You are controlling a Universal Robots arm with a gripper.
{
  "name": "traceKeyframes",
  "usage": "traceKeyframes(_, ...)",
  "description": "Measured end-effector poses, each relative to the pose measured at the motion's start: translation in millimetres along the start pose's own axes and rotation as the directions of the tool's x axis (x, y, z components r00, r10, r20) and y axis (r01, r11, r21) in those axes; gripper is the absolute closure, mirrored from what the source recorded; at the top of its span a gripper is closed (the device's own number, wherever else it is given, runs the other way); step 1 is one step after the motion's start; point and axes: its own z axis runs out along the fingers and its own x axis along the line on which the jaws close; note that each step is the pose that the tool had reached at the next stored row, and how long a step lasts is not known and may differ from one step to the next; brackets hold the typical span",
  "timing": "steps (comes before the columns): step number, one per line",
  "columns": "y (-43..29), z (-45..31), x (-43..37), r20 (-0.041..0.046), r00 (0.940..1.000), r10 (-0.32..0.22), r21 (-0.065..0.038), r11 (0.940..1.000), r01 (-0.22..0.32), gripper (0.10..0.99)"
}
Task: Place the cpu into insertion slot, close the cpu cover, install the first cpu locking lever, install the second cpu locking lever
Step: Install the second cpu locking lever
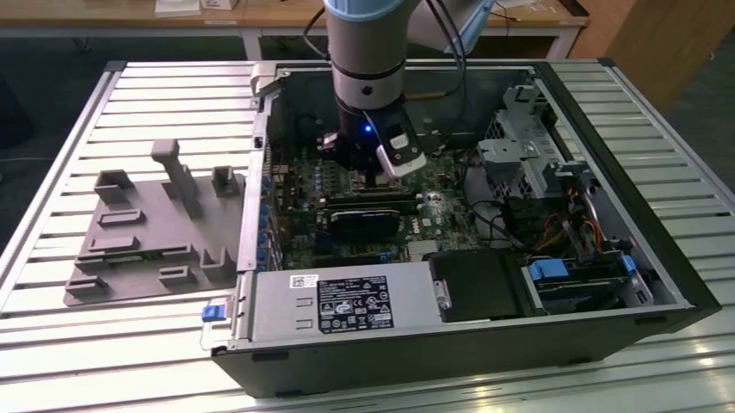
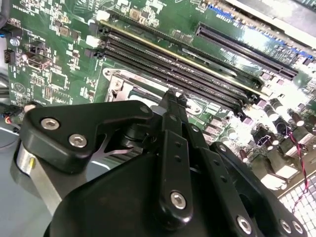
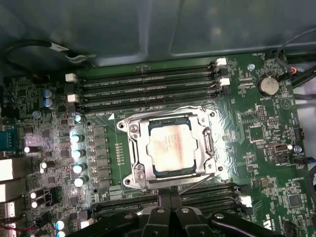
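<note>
Nearest us, our black two-fingered gripper (image 3: 170, 207) has its fingers pressed together, holding nothing. Beyond it, the silver-grey square cpu (image 3: 170, 146) already sits in the silvery-rimmed insertion slot (image 3: 136, 173), with the thin metal cpu cover (image 3: 170, 116) apparently lowered; whether the levers are locked, we cannot tell.

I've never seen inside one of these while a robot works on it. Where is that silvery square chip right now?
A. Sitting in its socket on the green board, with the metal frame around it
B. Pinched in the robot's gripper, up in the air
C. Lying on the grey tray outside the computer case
A: in the first wrist view the cpu lies flat in the insertion slot, with the cpu cover framing it.
</note>
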Motion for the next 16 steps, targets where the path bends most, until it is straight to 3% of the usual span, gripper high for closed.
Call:
traceKeyframes(2, -3.3, 0.4, 0.0, -0.0033, 1.0, 0.002, -0.021, 0.9998, -0.002, 0.984)
traceKeyframes(5, -9.2, 1.4, 0.0, -0.0066, 1.0, 0.004, -0.044, 0.999, -0.004, 0.984)
traceKeyframes(12, -19.3, 6.2, 1.7, -0.0114, 0.9999, 0.006, -0.075, 0.9972, -0.007, 0.984)
traceKeyframes(16, -25.0, 6.6, 2.9, -0.0186, 0.9998, 0.009, -0.12, 0.9927, -0.011, 0.984)
